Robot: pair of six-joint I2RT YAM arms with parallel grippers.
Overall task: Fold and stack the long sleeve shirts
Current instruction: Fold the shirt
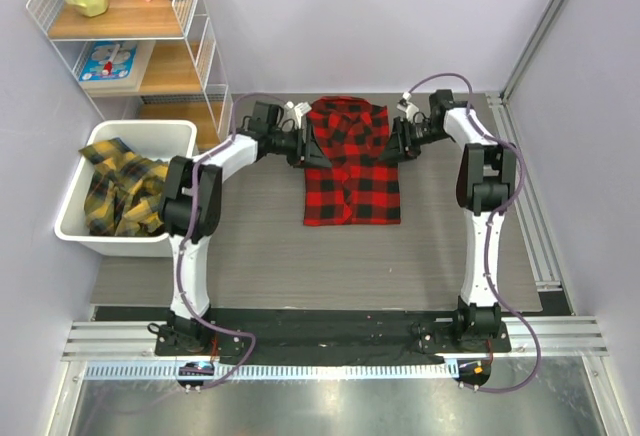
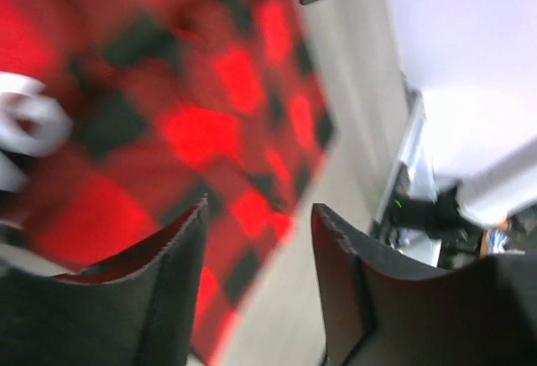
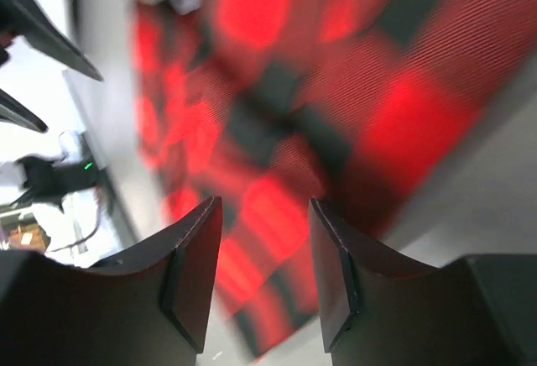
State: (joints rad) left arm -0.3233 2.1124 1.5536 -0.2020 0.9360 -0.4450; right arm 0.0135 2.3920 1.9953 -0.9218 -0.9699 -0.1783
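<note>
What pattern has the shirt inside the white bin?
The shirt is yellow-and-black check; top external view shows it best.

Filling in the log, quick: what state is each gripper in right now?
Left gripper: open, not gripping the red-and-black shirt.
Right gripper: open, holding nothing.

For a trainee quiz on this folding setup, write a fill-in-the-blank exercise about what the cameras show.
The checked shirt lying on the table is red and ____.
The yellow-and-black shirt lies in a bin whose colour is ____.
The left end effector and the right end effector flank the checked shirt, and the jaws of both stand ____.
Missing words: black; white; open.
</note>
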